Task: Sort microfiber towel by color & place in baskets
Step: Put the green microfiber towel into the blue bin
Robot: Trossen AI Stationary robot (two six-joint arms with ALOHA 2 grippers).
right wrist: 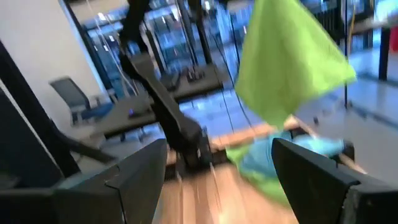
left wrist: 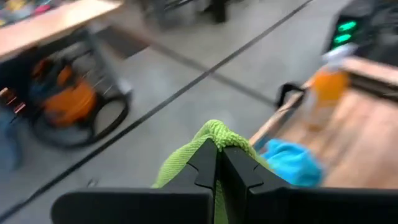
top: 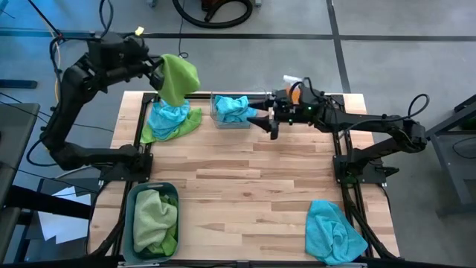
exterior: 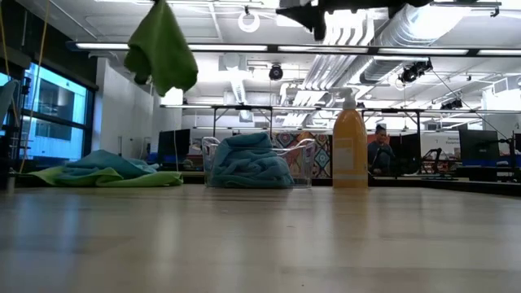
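Observation:
My left gripper (top: 159, 71) is shut on a lime green microfiber towel (top: 179, 77), held high over the table's far left corner. Below it a pile of turquoise and green towels (top: 171, 119) lies on the table. The clear basket (top: 220, 119) at the far middle holds a turquoise towel (top: 232, 107). My right gripper (top: 265, 125) hovers open just right of that basket, with nothing between its fingers (right wrist: 143, 171). The teal-grey basket (top: 132, 199) at the near left holds green towels (top: 155, 219). My left gripper pinches a bunched fold of the green towel (left wrist: 214, 132) between its two fingers (left wrist: 205, 163), slanting slightly downward from the table's left. The towel hangs slack below the fingers, and its lower end (exterior: 173, 80) is lifted clear of the pile.
An orange spray bottle (top: 295, 91) stands upright at the far edge behind my right gripper. A loose turquoise towel (top: 335, 232) lies at the table's near right corner. Bare wood (top: 245, 186) spans the table's middle.

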